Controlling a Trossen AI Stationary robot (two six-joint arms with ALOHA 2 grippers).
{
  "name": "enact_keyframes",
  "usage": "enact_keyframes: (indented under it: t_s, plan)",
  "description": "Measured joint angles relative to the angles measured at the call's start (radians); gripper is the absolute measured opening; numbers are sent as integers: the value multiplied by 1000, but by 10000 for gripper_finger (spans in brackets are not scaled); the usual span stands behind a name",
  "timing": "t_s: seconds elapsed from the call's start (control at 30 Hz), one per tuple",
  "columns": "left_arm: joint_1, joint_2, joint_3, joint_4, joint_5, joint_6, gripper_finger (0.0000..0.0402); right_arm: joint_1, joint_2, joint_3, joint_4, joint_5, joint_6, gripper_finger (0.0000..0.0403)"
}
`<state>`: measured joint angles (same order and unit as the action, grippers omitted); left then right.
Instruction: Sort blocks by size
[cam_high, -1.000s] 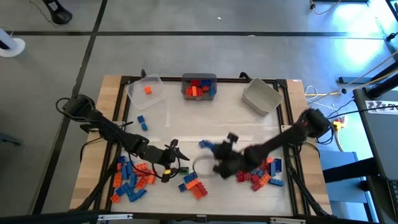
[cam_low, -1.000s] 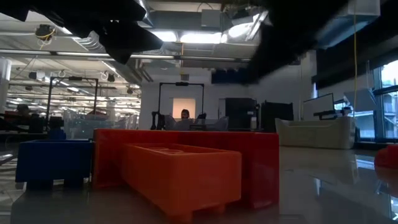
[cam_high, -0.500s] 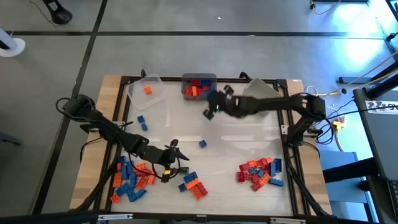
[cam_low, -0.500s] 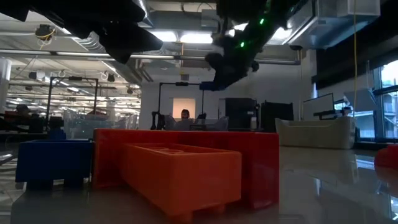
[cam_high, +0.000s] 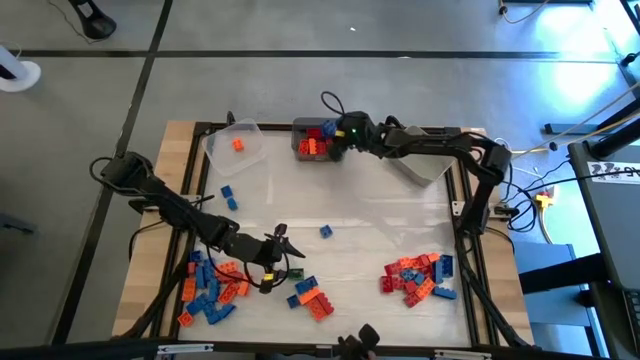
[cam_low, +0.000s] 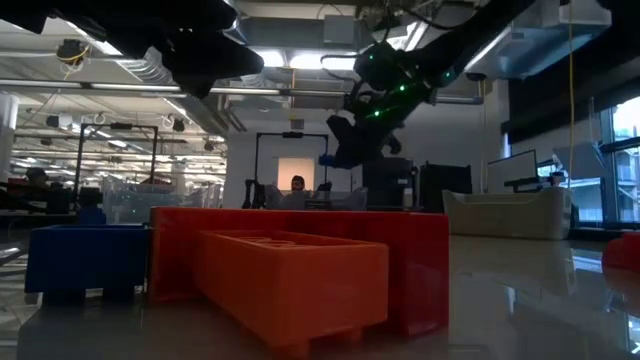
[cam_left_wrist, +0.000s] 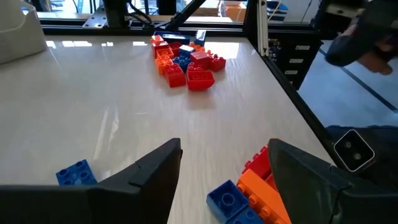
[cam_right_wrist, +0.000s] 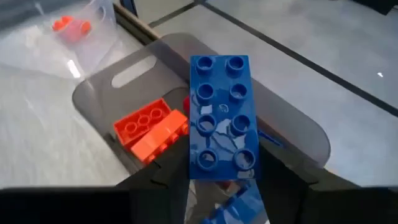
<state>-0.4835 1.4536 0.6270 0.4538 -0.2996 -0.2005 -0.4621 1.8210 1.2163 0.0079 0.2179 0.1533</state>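
The right hand (cam_high: 340, 137) hangs over the grey bin (cam_high: 321, 126) at 12 o'clock on the surface (cam_high: 360, 210), its fingers clamped on a long blue block (cam_right_wrist: 221, 115) above the orange blocks (cam_right_wrist: 149, 127) inside. The left hand (cam_high: 272, 262) hovers well above the surface at 7 o'clock, fingers (cam_left_wrist: 149, 180) apart and holding nothing, beside a heap of blocks (cam_high: 212, 285). Another heap (cam_high: 418, 277) lies at 5 o'clock.

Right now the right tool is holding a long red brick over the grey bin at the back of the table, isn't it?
Not quite: the brick is blue, not red. The right wrist view shows the right tool holding it over the grey bin.
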Motion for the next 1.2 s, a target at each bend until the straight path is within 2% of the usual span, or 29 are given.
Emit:
enact_keyframes:
  t_s: [0.33,0.57,0.73,0.83,1.03,1.2]
  plan:
    - [0,0,0,0,0,-1,229,4,2,0,-11,-21,-15,277]
    - [2,0,0,-1,0,-1,229,107,-125,0,-131,-83,-88,309]
    - [12,0,0,-2,-3,0,229,292,-212,0,-284,-98,-106,306]
    - [22,0,0,-2,-3,0,229,428,-218,0,-332,-90,-77,302]
    - [57,0,0,2,-3,73,229,702,-197,-1,-381,58,-4,299]
    - [72,0,0,2,6,-7,229,899,-190,-64,-274,139,78,298]
